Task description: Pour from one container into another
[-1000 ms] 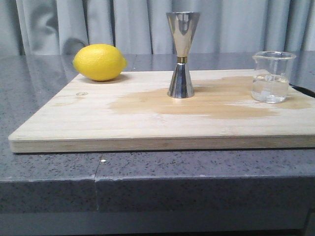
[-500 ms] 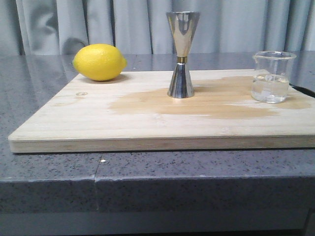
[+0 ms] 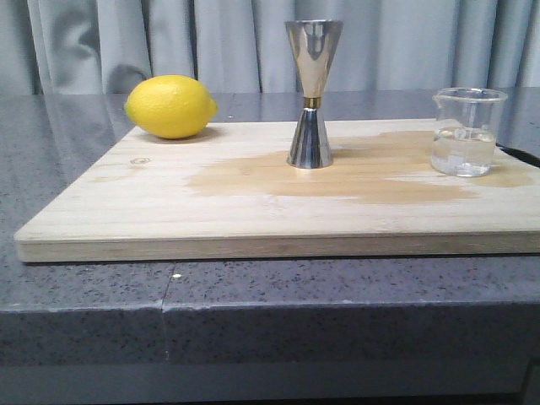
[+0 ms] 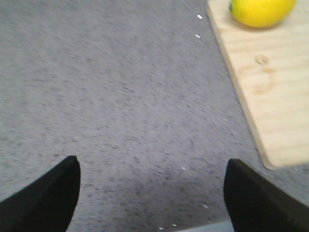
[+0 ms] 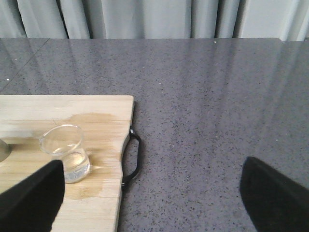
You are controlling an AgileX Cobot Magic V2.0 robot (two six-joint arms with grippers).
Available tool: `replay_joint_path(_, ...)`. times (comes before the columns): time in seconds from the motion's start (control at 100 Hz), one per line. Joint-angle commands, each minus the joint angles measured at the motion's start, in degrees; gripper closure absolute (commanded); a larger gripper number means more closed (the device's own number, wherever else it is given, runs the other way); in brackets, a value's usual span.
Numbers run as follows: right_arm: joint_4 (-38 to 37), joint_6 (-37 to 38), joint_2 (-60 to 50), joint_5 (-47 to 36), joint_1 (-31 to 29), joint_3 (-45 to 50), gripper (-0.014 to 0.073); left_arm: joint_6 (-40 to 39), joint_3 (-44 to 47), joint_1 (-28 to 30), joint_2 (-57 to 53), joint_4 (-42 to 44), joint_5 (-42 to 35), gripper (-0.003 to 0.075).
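The clear glass beaker, holding a little clear liquid, stands upright at the right end of the wooden board. It shows again in the right wrist view as the beaker, just beyond the left fingertip. The steel jigger with its gold waist band stands upright mid-board. My right gripper is open over the grey counter to the right of the board, holding nothing. My left gripper is open above bare counter, left of the board. Neither gripper appears in the front view.
A yellow lemon lies at the board's back left corner, also seen as the lemon. A darker wet stain spreads across the board. A black handle sticks out of the board's right edge. Grey curtains hang behind the counter.
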Motion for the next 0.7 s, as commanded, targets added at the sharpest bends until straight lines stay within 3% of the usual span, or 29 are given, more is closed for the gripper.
replay_joint_path(0.0, 0.0, -0.5, 1.1, -4.2, -0.4, -2.0, -0.0072, 8.4, -4.6, 0.1, 4.9, -11.1, 2.6, 0.0155)
replay_joint_path(0.37, 0.0, -0.5, 1.1, -4.2, -0.4, -2.0, -0.0072, 56.6, -5.3, 0.0, 20.8, -55.9, 5.3, 0.0155)
replay_joint_path(0.69, 0.0, -0.5, 1.1, -4.2, -0.4, -2.0, -0.0072, 83.0, -5.3, -7.6, 35.2, -76.0, 7.2, 0.0155)
